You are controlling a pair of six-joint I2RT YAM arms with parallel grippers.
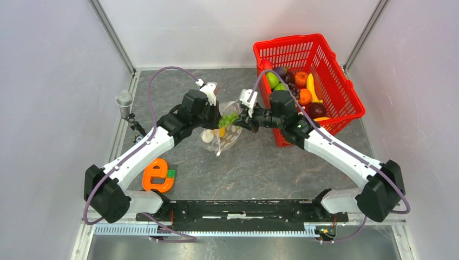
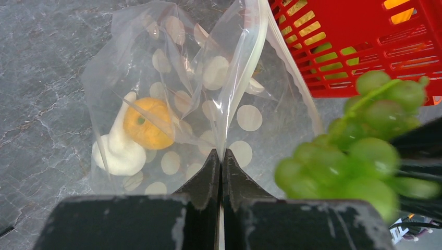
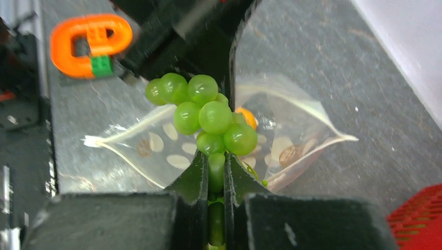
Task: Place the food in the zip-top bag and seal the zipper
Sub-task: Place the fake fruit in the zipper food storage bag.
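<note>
The zip-top bag [image 1: 227, 135] hangs clear and white-dotted over the table's middle, its mouth held up. My left gripper [image 2: 220, 156] is shut on the bag's upper edge, beside the whitish zipper [image 2: 259, 41]. Inside the bag [image 2: 172, 104] lie an orange toy fruit [image 2: 147, 122] and a white toy [image 2: 119, 151]. A bunch of green grapes [image 3: 213, 114] is pinched by the grapes at one end in my right gripper [image 3: 216, 159], which is shut. The grapes [image 1: 229, 119] hover at the bag's open mouth, right next to the left gripper [image 1: 216, 116].
The red mesh basket [image 1: 287, 41] stands at the back right with several toy fruits in it, among them a banana [image 1: 312, 86]. An orange letter-e toy [image 1: 158, 174] lies near the left arm's base. A microphone [image 1: 124, 100] stands at the left edge.
</note>
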